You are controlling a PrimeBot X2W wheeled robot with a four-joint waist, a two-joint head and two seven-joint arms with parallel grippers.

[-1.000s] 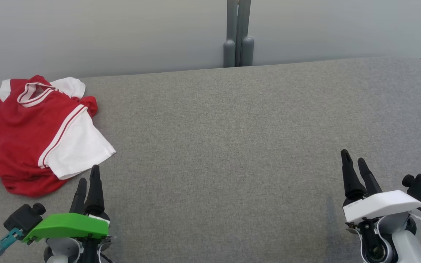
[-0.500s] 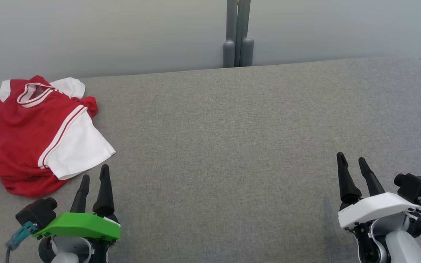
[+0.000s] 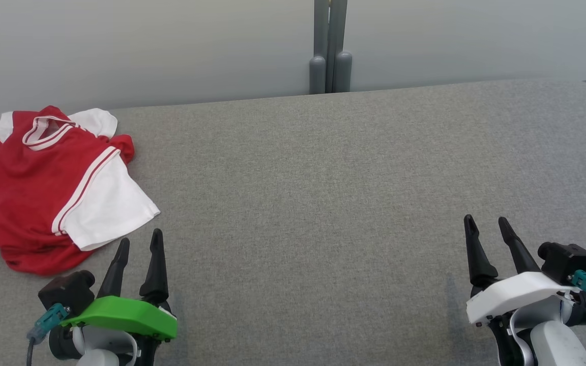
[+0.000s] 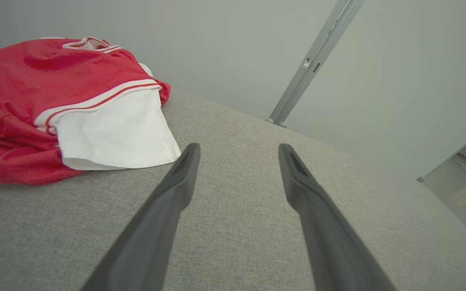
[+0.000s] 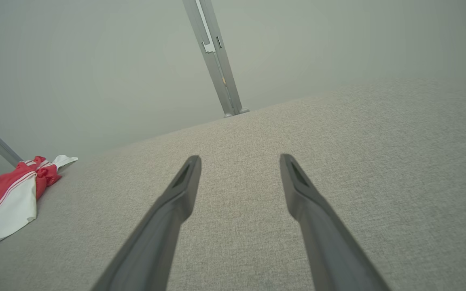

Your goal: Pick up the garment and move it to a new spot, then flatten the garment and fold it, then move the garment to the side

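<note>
Left gripper point(image 3: 140, 236) is hovering over the grey surface point(image 3: 313, 193) with jaws wide apart, holding nothing. The shirt point(image 3: 38, 193) is lying crumpled just ahead and to its left, white sleeve near its left fingertip. Right gripper point(image 3: 485, 219) is also standing wide and empty, with the shirt lying well off to its left.

garment point(image 3: 28, 198): red body, white sleeves, red-and-white striped collar and sleeve seams
table point(image 3: 323, 203): grey woven fabric, flecked
left gripper point(image 3: 140, 239): black fingers, green cover
right gripper point(image 3: 485, 219): black fingers, white cover
wall point(image 3: 171, 51): pale grey, behind the table
</note>
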